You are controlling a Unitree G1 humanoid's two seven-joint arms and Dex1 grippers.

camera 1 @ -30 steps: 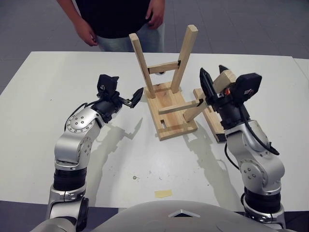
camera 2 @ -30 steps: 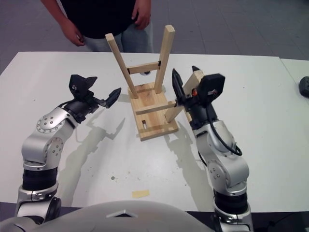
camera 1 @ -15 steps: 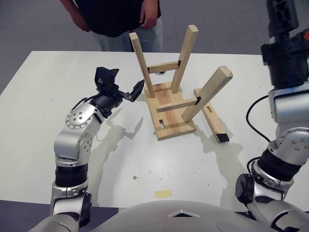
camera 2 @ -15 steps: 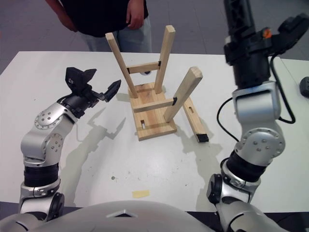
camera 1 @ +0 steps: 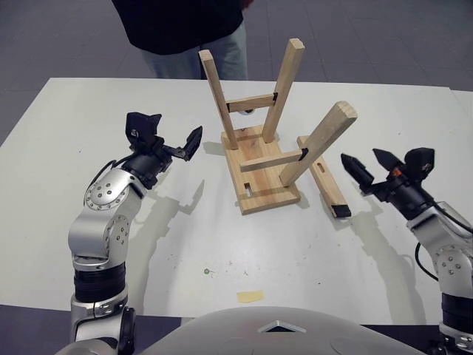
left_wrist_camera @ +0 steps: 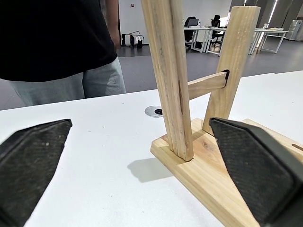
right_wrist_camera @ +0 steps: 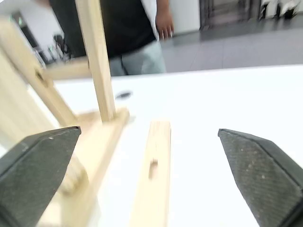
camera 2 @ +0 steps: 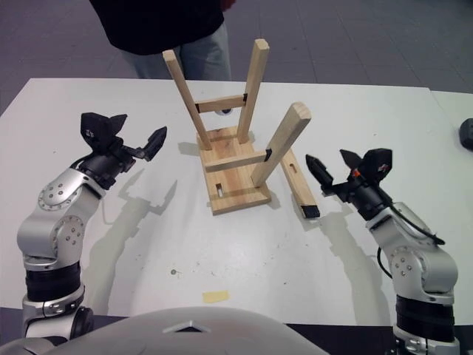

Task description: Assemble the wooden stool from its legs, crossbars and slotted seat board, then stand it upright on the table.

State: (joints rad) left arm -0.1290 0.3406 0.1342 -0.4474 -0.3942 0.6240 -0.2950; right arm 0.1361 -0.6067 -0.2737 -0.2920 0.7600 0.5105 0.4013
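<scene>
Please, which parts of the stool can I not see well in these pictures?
Tilted leg: whether it sits in the seat board slot; too small in eye views.
Loose leg: part hidden behind the tilted leg in eye views; slot blurred in right wrist view.
Nearest upright leg: top cut off by left wrist view's upper edge.

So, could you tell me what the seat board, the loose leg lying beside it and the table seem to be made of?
The seat board looks like pale, unvarnished wood, perhaps pine: matte, with visible grain. The loose leg seems to be the same wood, with a dark cap on its near end. The table is smooth, matte white, probably laminate.
</scene>
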